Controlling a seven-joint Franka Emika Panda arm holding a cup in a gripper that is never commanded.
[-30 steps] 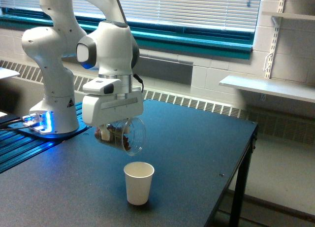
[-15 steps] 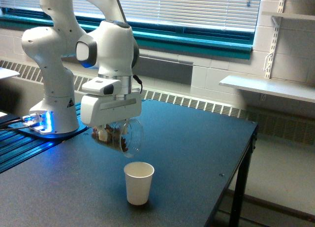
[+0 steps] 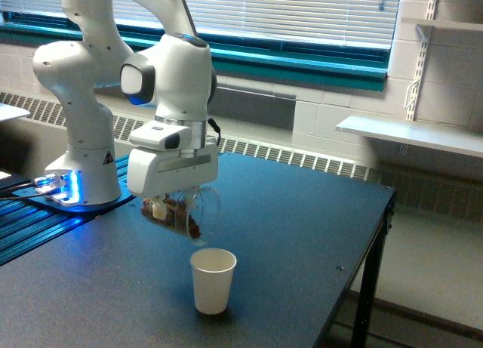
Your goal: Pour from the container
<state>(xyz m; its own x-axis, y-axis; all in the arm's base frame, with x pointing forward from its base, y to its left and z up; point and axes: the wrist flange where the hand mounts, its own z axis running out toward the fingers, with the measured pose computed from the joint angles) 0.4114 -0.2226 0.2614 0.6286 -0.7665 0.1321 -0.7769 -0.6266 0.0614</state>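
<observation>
The container (image 3: 190,214), a clear cup with brown and tan chunks inside, hangs tipped on its side under the white arm, its mouth pointing down toward the exterior view's right. My gripper (image 3: 172,203) is shut on the container, and its fingertips are mostly hidden behind the hand body. A small white paper cup (image 3: 212,280) stands upright on the dark table (image 3: 302,235), just below and slightly right of the container's mouth. No pieces show in the air between the two cups.
The arm's white base (image 3: 83,178) with a blue light stands at the table's left. The table's right edge (image 3: 381,235) drops off to the floor. A radiator and window blinds run along the back wall, with shelves (image 3: 411,133) at the right.
The container has tilted further, its mouth turning lower toward the paper cup, and the hand has rotated slightly. The paper cup has stayed in place.
</observation>
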